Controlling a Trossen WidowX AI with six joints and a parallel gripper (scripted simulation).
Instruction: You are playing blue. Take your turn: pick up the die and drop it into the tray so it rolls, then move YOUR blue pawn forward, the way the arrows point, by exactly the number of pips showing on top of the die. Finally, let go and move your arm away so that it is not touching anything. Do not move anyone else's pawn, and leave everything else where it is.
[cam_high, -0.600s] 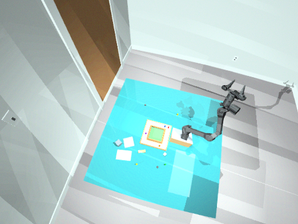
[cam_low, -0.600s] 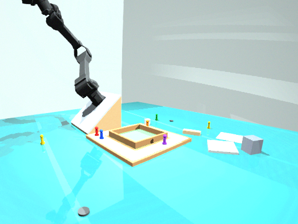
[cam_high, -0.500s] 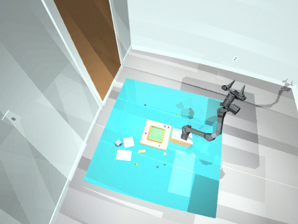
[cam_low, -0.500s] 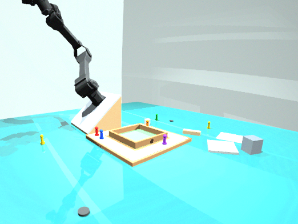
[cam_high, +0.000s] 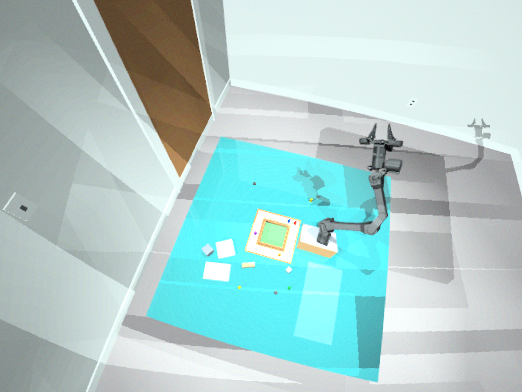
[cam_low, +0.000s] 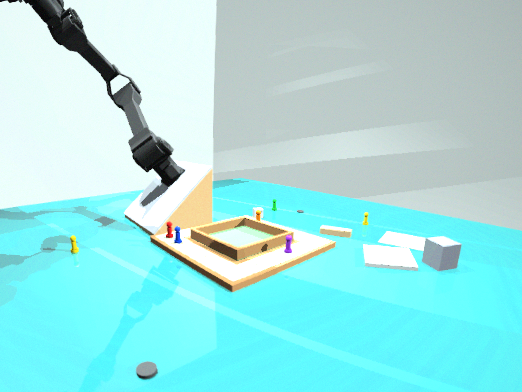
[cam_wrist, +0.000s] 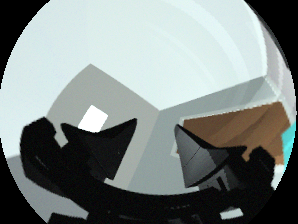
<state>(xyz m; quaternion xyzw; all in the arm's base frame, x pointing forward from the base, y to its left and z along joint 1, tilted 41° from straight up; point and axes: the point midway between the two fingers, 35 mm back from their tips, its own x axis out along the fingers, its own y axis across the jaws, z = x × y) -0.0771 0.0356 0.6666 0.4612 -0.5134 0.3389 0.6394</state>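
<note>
My gripper (cam_high: 382, 131) (cam_wrist: 156, 124) is open and empty, raised high and far from the board; it is outside the exterior view. A small white cube, seemingly the die (cam_high: 288, 269) (cam_low: 255, 210), lies on the mat outside the board; its pips are unreadable. The blue pawn (cam_high: 288, 220) (cam_low: 177, 235) stands on the board (cam_high: 267, 255) (cam_low: 235, 272) beside the red pawn (cam_high: 295, 222) (cam_low: 169, 230). The square tray (cam_high: 272, 248) (cam_low: 215, 248) at the board's centre has a green floor. No arrows can be made out.
Purple (cam_high: 255, 233) (cam_low: 288, 244) and orange (cam_high: 279, 255) pawns stand on the board. A white-topped wedge (cam_high: 316, 247) (cam_low: 195, 205) is beside it, under the arm's lower end. A wooden block (cam_high: 248, 265) (cam_low: 336, 231), grey cube (cam_high: 207, 250) (cam_low: 441, 253), white cards, discs, and yellow and green pawns lie around.
</note>
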